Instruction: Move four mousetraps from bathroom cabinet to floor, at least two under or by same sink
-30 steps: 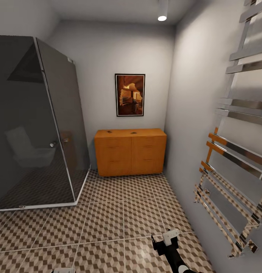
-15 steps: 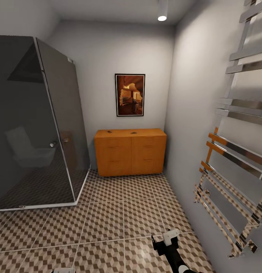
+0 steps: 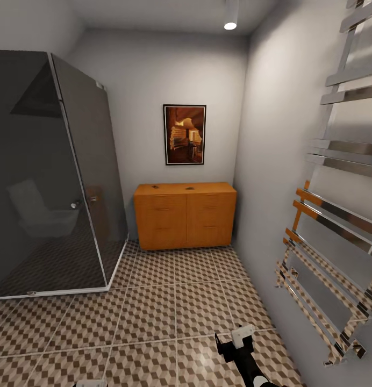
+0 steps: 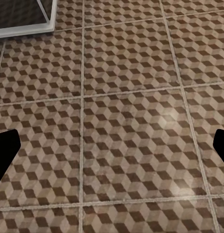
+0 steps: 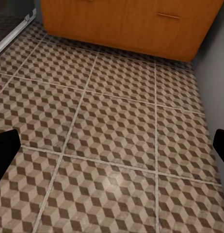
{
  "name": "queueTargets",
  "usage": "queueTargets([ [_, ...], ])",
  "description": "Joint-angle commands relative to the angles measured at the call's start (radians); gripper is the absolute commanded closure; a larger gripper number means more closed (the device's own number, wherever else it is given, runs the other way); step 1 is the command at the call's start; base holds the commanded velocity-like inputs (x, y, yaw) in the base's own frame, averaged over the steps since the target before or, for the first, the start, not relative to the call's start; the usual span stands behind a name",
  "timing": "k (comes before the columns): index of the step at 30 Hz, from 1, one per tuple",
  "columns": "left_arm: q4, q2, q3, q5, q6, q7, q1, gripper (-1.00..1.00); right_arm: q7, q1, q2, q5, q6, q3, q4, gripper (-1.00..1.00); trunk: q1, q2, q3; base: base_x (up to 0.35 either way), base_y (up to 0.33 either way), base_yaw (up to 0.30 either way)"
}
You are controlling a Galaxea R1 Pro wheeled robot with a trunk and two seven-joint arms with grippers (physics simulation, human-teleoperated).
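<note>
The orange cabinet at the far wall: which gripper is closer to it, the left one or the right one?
Right. The right gripper faces the cabinet across a few floor tiles; the left gripper looks down at bare bathroom floor beside the shower base.

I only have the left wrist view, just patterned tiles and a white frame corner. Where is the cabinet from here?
Observer: The orange-brown cabinet stands ahead against the far wall in the head view, under a framed picture.
Operator: Anything on its top?
Observer: A small dark thing and another lie there, too small to tell whether they are mousetraps.
Operator: What lines my route?
Observer: A dark glass shower enclosure on the left and a chrome towel rail on the right wall, with the tiled floor between them.
Operator: And the right tool?
Observer: The right tool is open, its camera facing the cabinet's foot.
</note>
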Motion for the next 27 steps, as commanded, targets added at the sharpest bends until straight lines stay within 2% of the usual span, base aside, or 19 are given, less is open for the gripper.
queueTargets([
  [1,0.004,0.000,-0.008,0.008,-0.005,-0.002,-0.001,-1.00,-0.010,0.000,0.000,0.010,-0.001,0.003,0.001,-1.00,0.000,-0.001,0.000,0.000,0.000,0.000],
  [27,0.004,-0.001,-0.009,0.008,-0.005,-0.002,-0.001,-1.00,-0.011,0.000,0.003,0.010,-0.001,0.003,0.001,-1.00,0.000,-0.001,0.000,0.000,0.000,0.000],
])
